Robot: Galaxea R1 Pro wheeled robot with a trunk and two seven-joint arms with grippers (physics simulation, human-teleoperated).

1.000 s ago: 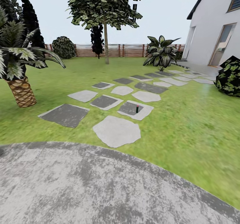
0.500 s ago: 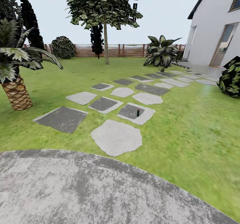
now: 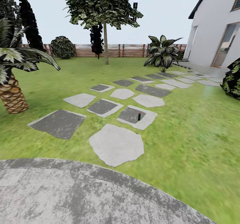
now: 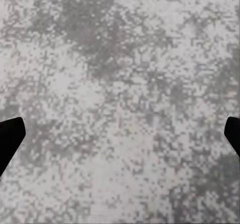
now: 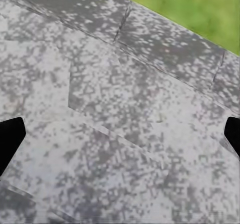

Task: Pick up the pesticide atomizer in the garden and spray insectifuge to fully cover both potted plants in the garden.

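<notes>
View closer to one atomizer (image 3: 139,116) upright on stone (image 3: 146,121), both end effectors spread

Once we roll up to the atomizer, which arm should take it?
Right, tentatively. The atomizer stands upright on a stepping stone right of the head view's centre. Both grippers look open over the patio, neither near it yet; the right wrist view shows the lawn edge.

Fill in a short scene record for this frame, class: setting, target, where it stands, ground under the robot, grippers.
setting: garden lawn with stepping stones, fence, house
target: atomizer, upright
stands on: dark slab on a pale stone
under robot: grey patio
left gripper: open, empty, over patio
right gripper: open, empty, near patio edge
</notes>
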